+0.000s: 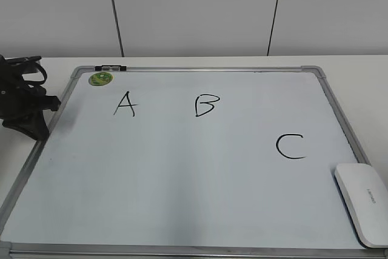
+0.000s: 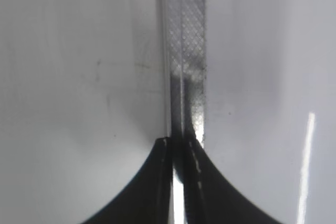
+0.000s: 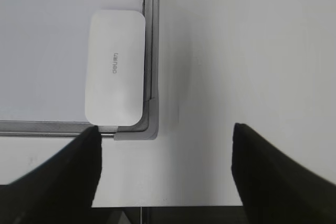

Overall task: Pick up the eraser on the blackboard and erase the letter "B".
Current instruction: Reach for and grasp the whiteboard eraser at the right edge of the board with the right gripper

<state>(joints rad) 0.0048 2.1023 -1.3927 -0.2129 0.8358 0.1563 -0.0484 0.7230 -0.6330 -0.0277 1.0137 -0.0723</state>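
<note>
The blackboard (image 1: 182,174) is a white board with a grey frame, lying flat on the table. The black letter "B" (image 1: 205,105) sits at its upper middle. The white eraser (image 1: 364,201) lies in the board's near right corner; it also shows in the right wrist view (image 3: 115,72), lettering up. My right gripper (image 3: 165,145) is open and empty, above bare table just outside that corner, near side of the eraser; it is out of the exterior view. My left gripper (image 2: 181,142) is shut and empty over the board's left frame (image 2: 184,51), at the exterior view's left edge (image 1: 42,122).
A black "A" (image 1: 125,104) and "C" (image 1: 291,146) flank the B. A round green magnet (image 1: 100,78) and a black clip (image 1: 110,67) sit at the board's far left corner. The white table (image 3: 236,51) surrounds the board; its near edge shows below my right gripper.
</note>
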